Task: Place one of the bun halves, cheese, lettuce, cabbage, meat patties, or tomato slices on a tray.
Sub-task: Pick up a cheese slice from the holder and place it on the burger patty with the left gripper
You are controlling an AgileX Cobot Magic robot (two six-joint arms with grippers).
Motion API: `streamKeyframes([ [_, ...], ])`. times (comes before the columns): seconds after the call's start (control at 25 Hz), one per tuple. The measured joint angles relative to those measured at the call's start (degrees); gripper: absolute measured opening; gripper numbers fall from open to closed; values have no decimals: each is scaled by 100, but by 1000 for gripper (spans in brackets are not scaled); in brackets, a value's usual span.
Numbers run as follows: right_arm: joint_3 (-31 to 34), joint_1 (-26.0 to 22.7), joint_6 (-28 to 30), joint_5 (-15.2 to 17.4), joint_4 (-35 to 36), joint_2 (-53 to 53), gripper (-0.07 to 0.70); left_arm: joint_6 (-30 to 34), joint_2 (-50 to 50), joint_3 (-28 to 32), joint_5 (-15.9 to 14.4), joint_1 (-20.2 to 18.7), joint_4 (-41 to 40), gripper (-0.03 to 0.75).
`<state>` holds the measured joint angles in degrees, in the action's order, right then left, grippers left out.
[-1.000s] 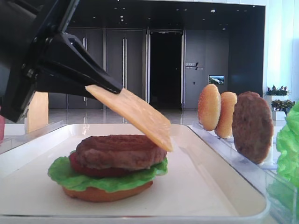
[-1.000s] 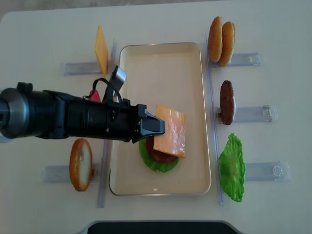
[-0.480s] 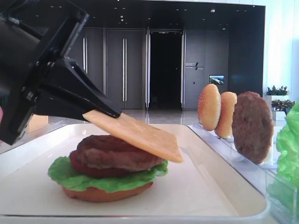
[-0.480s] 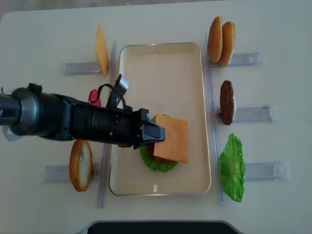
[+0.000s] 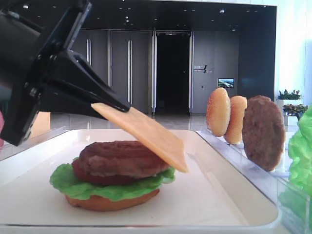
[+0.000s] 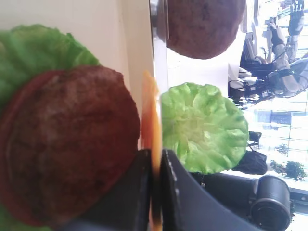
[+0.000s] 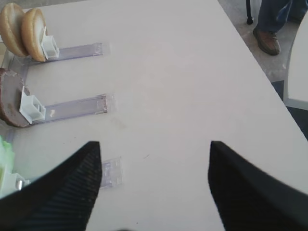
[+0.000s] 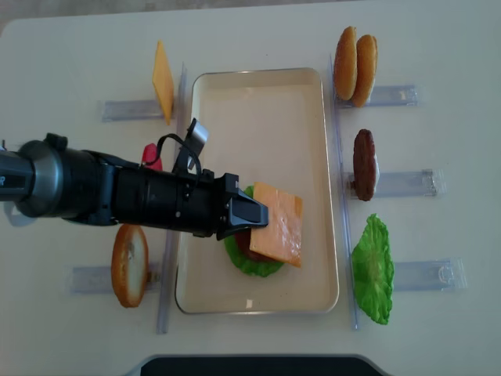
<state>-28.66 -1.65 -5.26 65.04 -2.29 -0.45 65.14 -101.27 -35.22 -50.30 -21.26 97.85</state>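
My left gripper (image 8: 252,213) is shut on one edge of a yellow-orange cheese slice (image 8: 278,224). The cheese (image 5: 146,132) slopes down to the right above a stack on the cream tray (image 8: 266,94). That stack is a bun half (image 5: 112,201), lettuce (image 5: 92,187), a tomato slice and a meat patty (image 5: 122,157) on top. In the left wrist view the cheese (image 6: 150,110) shows edge-on between the jaws of the left gripper (image 6: 154,159), beside the patty (image 6: 67,154). My right gripper (image 7: 154,147) is open over bare table.
Clear racks flank the tray. On the right stand two bun halves (image 8: 356,66), a patty (image 8: 364,164) and a lettuce leaf (image 8: 373,269). On the left stand a cheese slice (image 8: 163,81), a red tomato slice (image 8: 151,154) and a bun half (image 8: 130,264).
The left gripper brought the cheese down closer to the patty, with less tilt. Since half a second ago the slice has tilted steeper again. The grip has held.
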Motion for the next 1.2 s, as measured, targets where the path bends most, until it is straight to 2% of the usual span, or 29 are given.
streamKeyframes([
  [0.2,0,0,0,0,0,0,480,83,133,-11,-340,365,-5,37],
  [1.2,0,0,0,0,0,0,480,-293,179,-11,-372,462,-433,37],
])
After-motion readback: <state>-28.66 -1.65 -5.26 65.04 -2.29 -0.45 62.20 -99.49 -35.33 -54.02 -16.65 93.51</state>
